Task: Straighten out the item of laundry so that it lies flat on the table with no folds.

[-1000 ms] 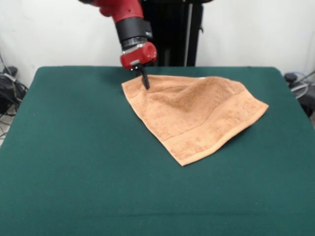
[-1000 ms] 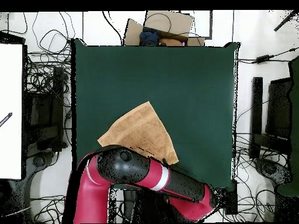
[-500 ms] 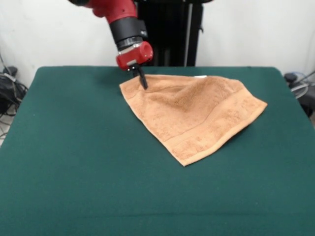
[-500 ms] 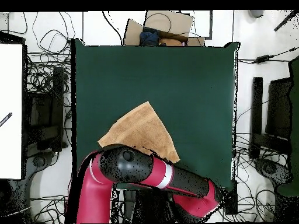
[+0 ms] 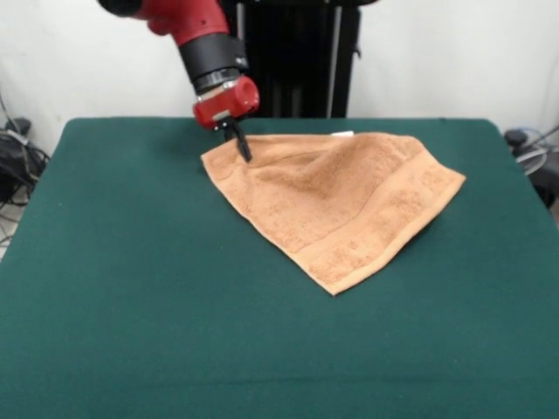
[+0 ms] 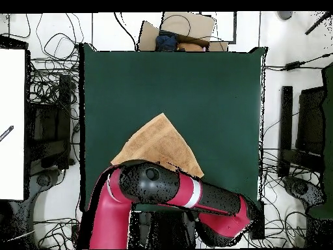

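Observation:
The item of laundry (image 5: 336,205) is an orange-tan towel lying on the far half of the green table (image 5: 131,288). It forms a rough triangle, with a raised wrinkle near its middle and a small white tag (image 5: 343,133) at its far edge. My gripper (image 5: 242,150) is shut on the towel's far left corner, hanging from the red arm (image 5: 205,44). In the overhead view the towel (image 6: 159,143) lies near the bottom edge of the table (image 6: 195,84). The arm (image 6: 162,195) covers its lower part and hides the gripper.
The black pedestal (image 5: 297,52) stands behind the table's far edge. Seen from overhead, a cardboard box (image 6: 179,32) sits beyond the table's top edge. Cables and dark equipment (image 6: 52,117) line both sides, and a white panel (image 6: 12,124) stands at the left.
The gripper has moved left in the front view, dragging the towel's corner with it. The whole towel has turned a little and its far edge has stretched out.

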Tool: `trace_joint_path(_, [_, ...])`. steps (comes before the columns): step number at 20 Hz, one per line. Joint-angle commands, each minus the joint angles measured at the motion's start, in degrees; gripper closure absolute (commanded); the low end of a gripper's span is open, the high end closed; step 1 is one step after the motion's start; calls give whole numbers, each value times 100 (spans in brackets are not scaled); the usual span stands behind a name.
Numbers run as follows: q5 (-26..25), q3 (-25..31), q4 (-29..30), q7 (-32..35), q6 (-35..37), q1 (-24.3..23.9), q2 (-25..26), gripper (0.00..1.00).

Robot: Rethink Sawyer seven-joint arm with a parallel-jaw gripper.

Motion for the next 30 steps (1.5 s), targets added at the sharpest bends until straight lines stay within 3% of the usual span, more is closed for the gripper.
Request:
trace_joint_path(1, [-232,173,-970,-875,826,-216,-46,100])
trace_joint_path(19, [-1015,251,-1931,-638,1409,-522,-304,100])
trace_joint_path(30, [-1563,315,-2270,-181,1874,-445,-530,100])
